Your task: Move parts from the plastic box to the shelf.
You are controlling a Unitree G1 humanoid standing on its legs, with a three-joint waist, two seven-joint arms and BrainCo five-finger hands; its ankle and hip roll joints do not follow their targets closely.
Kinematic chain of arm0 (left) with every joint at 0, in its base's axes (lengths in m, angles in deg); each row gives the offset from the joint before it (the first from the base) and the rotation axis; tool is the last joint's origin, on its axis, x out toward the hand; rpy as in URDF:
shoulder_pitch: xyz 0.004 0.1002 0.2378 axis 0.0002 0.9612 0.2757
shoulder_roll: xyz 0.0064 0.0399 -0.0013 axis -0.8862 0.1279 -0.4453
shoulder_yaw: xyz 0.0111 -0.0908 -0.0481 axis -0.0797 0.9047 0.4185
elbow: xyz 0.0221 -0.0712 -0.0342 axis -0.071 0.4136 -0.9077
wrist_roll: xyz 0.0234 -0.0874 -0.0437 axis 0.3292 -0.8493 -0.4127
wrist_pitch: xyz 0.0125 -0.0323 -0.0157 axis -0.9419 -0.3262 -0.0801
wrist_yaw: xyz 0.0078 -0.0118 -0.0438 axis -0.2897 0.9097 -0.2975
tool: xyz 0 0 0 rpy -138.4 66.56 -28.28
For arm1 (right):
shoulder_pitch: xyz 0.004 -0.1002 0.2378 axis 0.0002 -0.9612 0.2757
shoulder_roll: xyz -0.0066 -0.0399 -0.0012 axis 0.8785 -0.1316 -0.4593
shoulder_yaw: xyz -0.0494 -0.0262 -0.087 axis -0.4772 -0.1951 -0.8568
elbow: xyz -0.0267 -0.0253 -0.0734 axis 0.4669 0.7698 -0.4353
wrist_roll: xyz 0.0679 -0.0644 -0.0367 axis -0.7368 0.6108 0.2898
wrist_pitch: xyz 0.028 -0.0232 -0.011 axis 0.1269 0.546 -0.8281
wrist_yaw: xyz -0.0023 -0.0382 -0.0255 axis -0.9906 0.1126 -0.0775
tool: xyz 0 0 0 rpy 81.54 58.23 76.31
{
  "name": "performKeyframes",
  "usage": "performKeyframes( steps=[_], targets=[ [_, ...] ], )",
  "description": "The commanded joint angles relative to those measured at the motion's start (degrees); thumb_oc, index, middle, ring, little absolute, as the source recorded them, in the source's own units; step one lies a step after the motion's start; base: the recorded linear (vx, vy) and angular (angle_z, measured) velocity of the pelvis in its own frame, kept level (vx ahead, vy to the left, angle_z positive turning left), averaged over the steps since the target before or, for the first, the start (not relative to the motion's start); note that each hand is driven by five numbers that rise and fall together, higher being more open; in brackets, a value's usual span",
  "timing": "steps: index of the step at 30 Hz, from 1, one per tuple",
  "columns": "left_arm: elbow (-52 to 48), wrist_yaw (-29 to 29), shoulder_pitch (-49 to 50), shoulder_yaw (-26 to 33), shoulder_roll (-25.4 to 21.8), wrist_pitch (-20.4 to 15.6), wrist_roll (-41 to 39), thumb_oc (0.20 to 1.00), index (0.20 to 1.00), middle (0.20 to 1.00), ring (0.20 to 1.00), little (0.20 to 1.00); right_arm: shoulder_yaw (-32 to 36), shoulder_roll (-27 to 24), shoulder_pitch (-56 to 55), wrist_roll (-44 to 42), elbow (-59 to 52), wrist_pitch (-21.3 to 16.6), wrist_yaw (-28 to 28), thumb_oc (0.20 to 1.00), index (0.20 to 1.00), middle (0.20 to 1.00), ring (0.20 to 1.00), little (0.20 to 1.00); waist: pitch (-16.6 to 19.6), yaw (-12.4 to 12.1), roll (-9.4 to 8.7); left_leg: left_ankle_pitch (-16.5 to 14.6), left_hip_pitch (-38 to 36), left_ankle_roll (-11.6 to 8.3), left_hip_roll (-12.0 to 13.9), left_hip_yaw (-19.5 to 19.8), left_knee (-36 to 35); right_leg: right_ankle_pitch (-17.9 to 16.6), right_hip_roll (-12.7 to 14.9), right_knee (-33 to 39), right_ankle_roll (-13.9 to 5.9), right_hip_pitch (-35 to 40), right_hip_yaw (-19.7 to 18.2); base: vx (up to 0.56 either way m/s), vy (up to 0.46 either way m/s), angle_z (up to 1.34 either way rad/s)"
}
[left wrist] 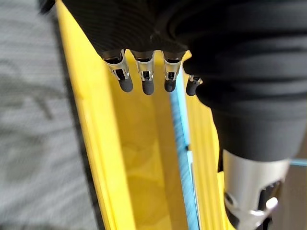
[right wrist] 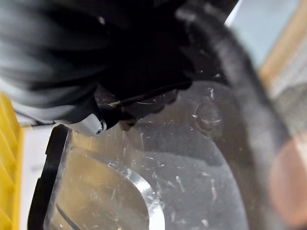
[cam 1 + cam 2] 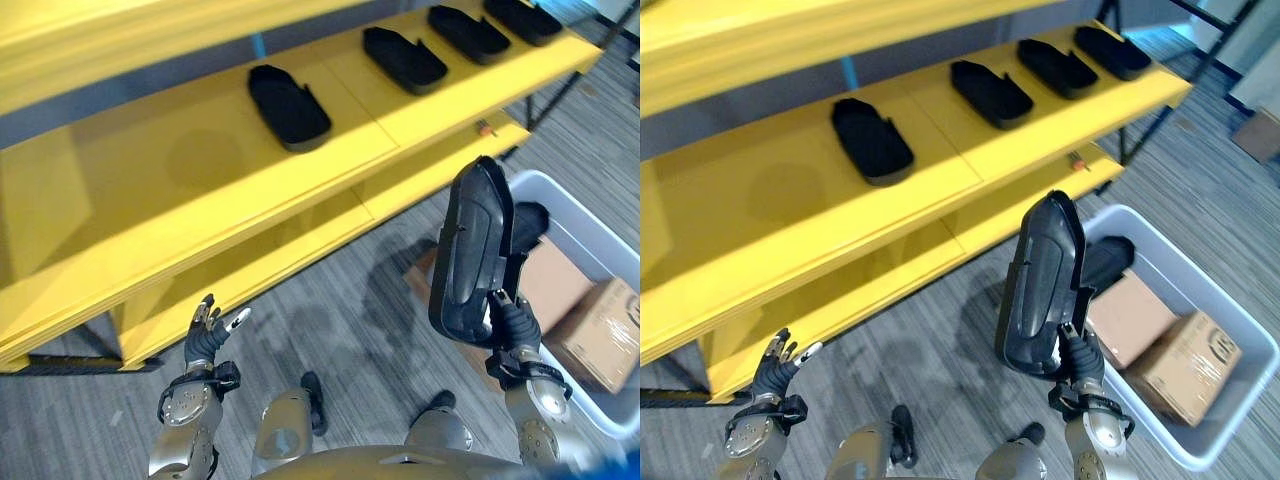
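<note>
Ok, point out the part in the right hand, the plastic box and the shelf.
Part [image 3: 1040, 285]: right eye view, middle of its body, held upright.
Right hand [image 3: 1083, 362]: right eye view, its dark cover below the part.
Box [image 3: 1230, 325]: right eye view, its far rim.
Shelf [image 3: 180, 170]: left eye view, bare board.

Four black parts [image 3: 288, 106] lie in a row on the yellow shelf [image 3: 150, 190]. On the floor [image 3: 340, 320] beside the shelf stands a grey box [image 3: 1230, 400].

Both head cams look steeply down, sharing the yellow shelf [image 3: 200, 170] and grey plastic box [image 3: 1230, 345]; wrist cams sit super close behind each hand's fingers.
</note>
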State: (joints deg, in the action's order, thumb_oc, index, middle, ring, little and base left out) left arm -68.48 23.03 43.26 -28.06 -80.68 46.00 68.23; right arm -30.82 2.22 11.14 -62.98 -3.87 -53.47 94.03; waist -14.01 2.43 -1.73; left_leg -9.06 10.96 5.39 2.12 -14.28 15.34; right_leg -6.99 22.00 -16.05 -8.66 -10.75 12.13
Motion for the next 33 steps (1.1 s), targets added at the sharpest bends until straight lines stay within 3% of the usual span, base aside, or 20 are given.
performKeyframes(
  steps=[1, 2, 3, 5, 15, 21, 23, 26, 27, 28, 29, 31, 32, 33],
  targets=[
    [-6.0, -0.9, 1.3, 1.2, -3.4, -3.5, 3.9, 1.000, 1.000, 1.000, 1.000, 1.000, 2.1, -1.1, 0.2, -2.0, -5.3, -4.3, -2.1, 0.200, 0.200, 0.200, 0.200, 0.200, -0.5, 3.7, 0.41, 9.3, -9.3, -3.20, -1.5, 1.3, -19.6, 3.4, -14.1, 6.1, 0.54, -3.1, -3.9, 0.00, 0.028, 0.64],
    [-6.0, -0.9, 1.3, 1.2, -3.4, -3.5, 3.9, 1.000, 1.000, 1.000, 1.000, 1.000, 2.1, -1.2, 0.2, -2.0, -5.3, -4.3, -2.1, 0.200, 0.200, 0.200, 0.200, 0.200, -0.5, 3.7, 0.42, 9.3, -9.3, -3.22, -1.4, 1.3, -19.6, 3.4, -14.1, 6.1, 0.56, -3.1, -3.9, 0.01, 0.051, 0.59],
    [-5.7, -0.8, 0.9, 0.9, -3.2, -3.6, 3.7, 1.000, 1.000, 1.000, 1.000, 1.000, 2.2, -1.1, -0.2, -2.6, -5.1, -4.2, -2.5, 0.200, 0.200, 0.200, 0.200, 0.200, -0.9, 4.3, 0.01, 9.3, -9.5, -3.09, -1.8, 2.1, -19.9, 4.1, -16.5, 6.8, 0.92, -4.1, -5.4, 0.04, 0.012, 0.65],
    [-5.2, -1.0, 0.6, 0.2, -2.4, -3.8, 3.3, 1.000, 1.000, 1.000, 1.000, 1.000, 3.0, -1.6, -1.1, -1.7, -5.2, -4.3, -2.9, 0.200, 0.200, 0.200, 0.200, 0.200, -1.2, 4.7, -1.00, 9.3, -9.6, -2.91, -3.0, 3.5, -19.7, 4.4, -18.4, 8.4, 0.54, -3.5, -6.9, 0.06, -0.022, 0.55],
    [-3.7, -2.6, 3.9, -0.5, -0.7, -3.2, 2.8, 1.000, 1.000, 1.000, 1.000, 1.000, 5.1, -3.1, -2.6, -2.1, -5.2, -3.8, -3.8, 0.200, 0.200, 0.200, 0.200, 0.200, 2.1, 3.4, -1.13, 7.6, -9.8, -3.82, -3.0, 5.8, -16.5, 6.1, -17.1, 11.2, 1.30, 2.9, -4.9, 0.08, -0.079, 0.51],
    [-4.6, -2.8, 6.9, 0.5, 1.1, -2.3, 0.4, 1.000, 1.000, 1.000, 1.000, 1.000, 5.3, -4.3, -3.9, -1.9, -6.6, -2.6, -4.8, 0.200, 0.200, 0.200, 0.200, 0.200, 4.7, 2.1, -0.82, 8.5, -12.4, -5.55, -1.1, 8.2, -18.1, 9.0, -18.2, 12.6, 3.05, 6.7, -2.9, 0.09, -0.192, 0.18],
    [-4.6, -2.7, 6.6, 0.3, 1.9, -2.5, -1.1, 1.000, 1.000, 1.000, 1.000, 1.000, 4.8, -5.9, -3.1, -2.0, -7.2, -2.8, -5.1, 0.200, 0.200, 0.200, 0.200, 0.200, 3.0, 1.5, -1.06, 8.0, -8.9, -6.91, -0.5, 10.3, -11.8, 10.8, -18.5, 11.6, 4.72, 7.0, -1.9, -0.10, -0.279, 0.49],
    [-4.4, -2.8, 5.2, -0.8, 2.0, -2.6, -1.5, 1.000, 1.000, 1.000, 1.000, 1.000, 4.9, -7.4, -2.5, -2.3, -7.2, -3.1, -4.6, 0.200, 0.200, 0.200, 0.200, 0.200, 0.2, 0.8, -1.40, 8.2, -3.1, -8.57, -2.2, 12.2, -3.2, 11.4, -17.8, 10.6, 6.03, 6.8, 0.3, -0.18, -0.129, 0.79],
    [-4.4, -2.8, 4.8, -1.1, 2.0, -2.4, -2.0, 1.000, 1.000, 1.000, 1.000, 1.000, 5.3, -7.4, -2.4, -1.9, -7.3, -3.1, -4.0, 0.200, 0.200, 0.200, 0.200, 0.200, -0.2, 0.9, -1.38, 8.8, -2.6, -8.71, 0.6, 11.3, -4.6, 11.9, -17.2, 9.9, 5.95, 6.5, 1.4, -0.11, 0.007, 0.93],
    [-4.9, -3.0, 4.9, -1.3, 1.9, -2.3, -2.0, 1.000, 1.000, 1.000, 1.000, 1.000, 5.8, -6.9, -2.7, -1.7, -7.2, -3.3, -3.5, 0.200, 0.200, 0.200, 0.200, 0.200, 0.2, 1.4, -0.98, 12.9, -3.2, -9.48, 7.0, 9.0, -8.5, 12.5, -16.0, 8.8, 5.48, 6.6, 2.8, -0.04, 0.039, 0.67],
    [-4.9, -3.0, 5.0, -1.3, 2.0, -2.3, -2.0, 1.000, 1.000, 1.000, 1.000, 1.000, 5.8, -6.9, -2.8, -1.7, -7.2, -3.3, -3.5, 0.200, 0.200, 0.200, 0.200, 0.200, 0.2, 1.4, -0.99, 13.1, -3.4, -9.53, 7.0, 9.0, -8.8, 12.6, -16.0, 8.8, 5.51, 6.7, 2.8, 0.07, 0.107, 0.63],
    [-5.5, -3.0, 5.2, -1.2, 1.6, -2.3, -1.4, 1.000, 1.000, 1.000, 1.000, 1.000, 5.8, -6.6, -2.7, -1.8, -7.1, -3.3, -3.2, 0.200, 0.200, 0.200, 0.200, 0.200, 0.1, 1.5, -0.04, 17.7, -3.6, -10.78, 11.5, 7.9, -13.4, 13.6, -15.0, 6.7, 5.22, 6.2, 3.6, 0.04, 0.117, 0.75],
    [-5.4, -2.7, 5.1, -0.9, 1.6, -2.4, -1.4, 1.000, 1.000, 1.000, 1.000, 1.000, 5.5, -6.6, -2.6, -1.6, -7.1, -3.3, -3.1, 0.200, 0.200, 0.200, 0.200, 0.200, 0.1, 1.5, 0.54, 18.6, -4.5, -11.20, 12.5, 6.9, -15.2, 14.1, -14.5, 5.4, 5.02, 5.8, 4.0, 0.00, 0.147, 0.44],
    [-5.1, -2.7, 5.0, -0.9, 1.7, -2.6, -1.7, 1.000, 1.000, 1.000, 1.000, 1.000, 5.0, -6.7, -2.4, -1.5, -7.0, -3.2, -3.3, 0.200, 0.200, 0.200, 0.200, 0.200, 0.3, 1.5, 1.43, 17.4, -6.1, -11.07, 12.1, 5.7, -16.7, 14.5, -14.4, 4.2, 4.55, 5.6, 4.5, 0.06, 0.189, 0.05]
  ],
)
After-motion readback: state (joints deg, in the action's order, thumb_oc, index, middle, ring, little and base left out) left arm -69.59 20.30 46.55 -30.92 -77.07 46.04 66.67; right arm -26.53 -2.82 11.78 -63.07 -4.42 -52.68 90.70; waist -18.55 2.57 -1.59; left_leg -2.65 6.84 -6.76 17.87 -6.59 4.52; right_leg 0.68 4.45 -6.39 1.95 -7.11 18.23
